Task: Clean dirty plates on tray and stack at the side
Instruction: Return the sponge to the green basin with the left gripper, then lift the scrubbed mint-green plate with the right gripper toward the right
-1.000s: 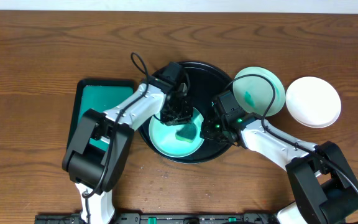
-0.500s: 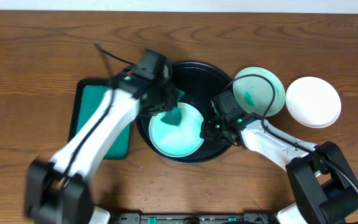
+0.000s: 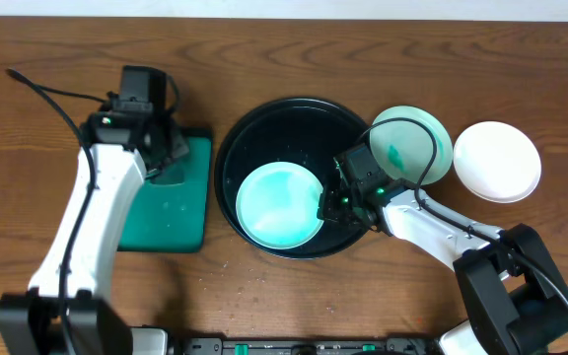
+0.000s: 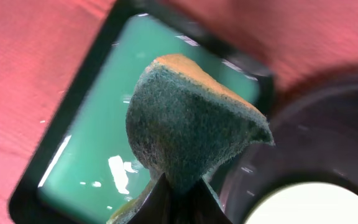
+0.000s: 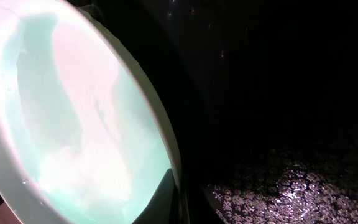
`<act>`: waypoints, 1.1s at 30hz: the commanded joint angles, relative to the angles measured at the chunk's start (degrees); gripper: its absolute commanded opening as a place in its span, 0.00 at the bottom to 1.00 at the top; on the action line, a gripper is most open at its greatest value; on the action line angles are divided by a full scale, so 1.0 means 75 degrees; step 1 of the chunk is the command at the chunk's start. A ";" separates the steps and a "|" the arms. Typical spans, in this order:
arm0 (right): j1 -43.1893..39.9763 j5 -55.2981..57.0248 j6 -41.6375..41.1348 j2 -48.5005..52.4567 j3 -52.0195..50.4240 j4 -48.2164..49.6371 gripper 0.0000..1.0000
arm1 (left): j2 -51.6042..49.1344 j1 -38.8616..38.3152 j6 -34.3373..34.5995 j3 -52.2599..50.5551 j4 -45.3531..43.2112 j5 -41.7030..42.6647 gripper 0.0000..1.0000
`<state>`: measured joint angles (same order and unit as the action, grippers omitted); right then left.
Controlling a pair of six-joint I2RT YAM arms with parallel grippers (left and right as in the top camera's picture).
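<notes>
**One plate wiped, one still dirty, nothing stacked yet**

The left fingers (image 4: 178, 198) are clenched on a green scouring sponge (image 4: 191, 124) and hold it over the small green-lined tray (image 3: 180, 212), well clear of the plates. It looks as if the sponge is about to be set down there, though that is only my reading.

Across the counter (image 3: 363, 49), the big black tray (image 3: 264, 128) has one mint plate (image 3: 279, 205) lying flat in it. The right fingers (image 3: 335, 202) sit at that plate's right rim. In the wrist view one finger lies over the edge, so they seem to be pinching it. From above the plate shows no teal blotch, only a pale streaky film, so I would call it cleaned, or nearly so.

The smeared plate (image 3: 412, 133) sits at the tray's upper right, overlapping its rim, with a teal mark plain on its face. That one still needs scrubbing. The white plate (image 3: 498, 161) lies just beside it on the bare wood and looks spotless.

The three plates all lie singly, so the stacking has not been started. I would say the job is around halfway done.
</notes>
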<state>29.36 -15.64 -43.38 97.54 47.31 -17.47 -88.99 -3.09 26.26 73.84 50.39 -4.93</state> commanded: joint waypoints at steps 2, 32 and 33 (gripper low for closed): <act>0.0090 0.0105 0.0079 0.0082 -0.0067 -0.0154 0.01 | -0.0769 0.0402 -0.0358 0.0035 0.0015 0.0061 0.07; 0.0085 -0.0242 0.0364 0.0082 -0.0064 0.0117 0.01 | 0.1358 0.0079 -0.0784 0.0038 0.0353 0.1378 0.78; 0.0085 -0.0434 0.0399 0.0064 -0.0064 0.0198 0.02 | 0.1772 -0.0006 -0.0784 0.0038 0.0478 0.1381 0.78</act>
<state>29.36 -16.08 -42.68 97.54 47.27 -16.91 -82.94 -1.63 21.65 73.87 52.38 4.60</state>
